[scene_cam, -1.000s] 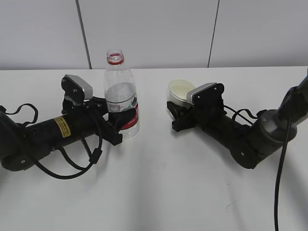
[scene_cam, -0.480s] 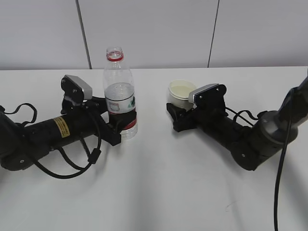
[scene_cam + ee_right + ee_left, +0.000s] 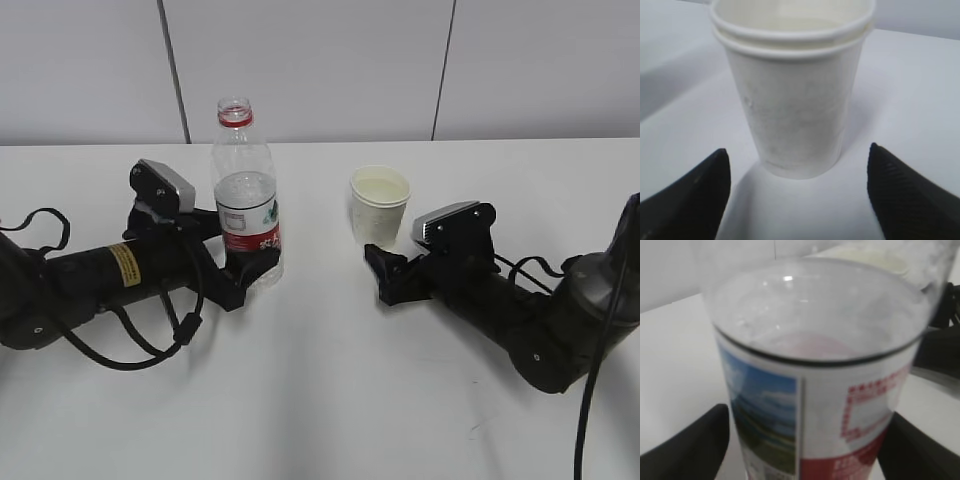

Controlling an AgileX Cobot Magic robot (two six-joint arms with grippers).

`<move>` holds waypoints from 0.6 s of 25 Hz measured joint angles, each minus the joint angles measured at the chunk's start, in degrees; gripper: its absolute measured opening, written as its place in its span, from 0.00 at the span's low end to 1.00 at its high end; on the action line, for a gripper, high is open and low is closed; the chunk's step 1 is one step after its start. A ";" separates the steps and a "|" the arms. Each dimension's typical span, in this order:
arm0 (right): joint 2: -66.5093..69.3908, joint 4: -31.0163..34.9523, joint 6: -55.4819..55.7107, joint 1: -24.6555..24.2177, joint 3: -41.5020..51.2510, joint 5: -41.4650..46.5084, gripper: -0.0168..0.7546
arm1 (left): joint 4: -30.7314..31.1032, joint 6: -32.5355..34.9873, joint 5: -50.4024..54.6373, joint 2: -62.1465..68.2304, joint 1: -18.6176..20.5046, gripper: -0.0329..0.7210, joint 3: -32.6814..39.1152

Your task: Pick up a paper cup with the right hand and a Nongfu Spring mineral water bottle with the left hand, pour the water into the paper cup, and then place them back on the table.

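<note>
The Nongfu Spring bottle stands upright on the white table, without a cap and partly filled. My left gripper is open around its lower labelled part. In the left wrist view the bottle fills the space between the black fingers of the left gripper. The paper cup stands upright to the right of the bottle. My right gripper is open and empty, just in front of the cup without touching it. In the right wrist view the cup shows a double rim and stands beyond the right gripper.
A grey panelled wall runs behind the table's far edge. Black cables loop from the left arm onto the table. A black cable hangs at the right edge. White tabletop lies in front of both arms.
My right gripper has let go of the cup and drawn back towards the front right; the cup stays standing. My left gripper and the bottle have shifted slightly left and the bottle has come upright.
</note>
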 joint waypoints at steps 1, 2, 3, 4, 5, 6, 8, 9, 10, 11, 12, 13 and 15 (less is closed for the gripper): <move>-0.69 0.11 0.00 0.00 0.78 0.00 0.84 | 0.00 0.00 0.05 0.00 0.00 0.79 0.24; -1.36 0.62 0.00 0.00 1.57 -0.09 0.84 | 0.00 0.00 0.11 0.00 0.12 0.81 0.62; -1.97 1.10 0.00 0.00 2.26 -0.09 0.84 | 0.04 0.00 0.15 0.00 0.27 0.82 1.05; -2.59 1.70 -0.11 0.00 3.26 -0.09 0.84 | 0.04 0.00 0.15 -0.07 0.60 0.83 1.50; -3.04 2.27 -0.11 0.00 4.18 -0.09 0.84 | 0.04 0.00 0.03 -0.30 0.94 0.84 2.27; -3.54 2.77 -0.11 0.00 4.96 -0.09 0.84 | -0.01 0.00 -0.41 -0.54 1.51 0.84 3.19; -4.51 3.66 -0.11 0.00 6.57 -0.09 0.84 | -0.36 0.00 -1.19 -1.56 2.93 0.84 5.27; -4.95 4.28 -0.11 0.00 7.40 -0.09 0.83 | -0.78 0.00 -1.65 -2.36 3.58 0.84 6.38; -5.19 5.02 -0.19 0.00 8.10 -0.09 0.83 | -1.33 0.06 -1.95 -3.19 4.40 0.84 7.39; -5.50 5.80 -0.19 0.00 8.75 -0.09 0.83 | -1.87 0.29 -2.19 -3.86 5.25 0.84 8.19; -5.74 6.99 -0.23 0.00 9.32 -0.09 0.82 | -2.40 0.35 -2.35 -4.62 5.94 0.84 9.15; -5.90 8.12 -0.32 0.00 9.71 -0.09 0.82 | -3.05 0.51 -2.49 -5.25 6.72 0.83 10.04; -6.12 11.04 -0.32 0.00 10.15 -0.09 0.81 | -5.13 0.64 -2.49 -6.09 7.80 0.83 11.40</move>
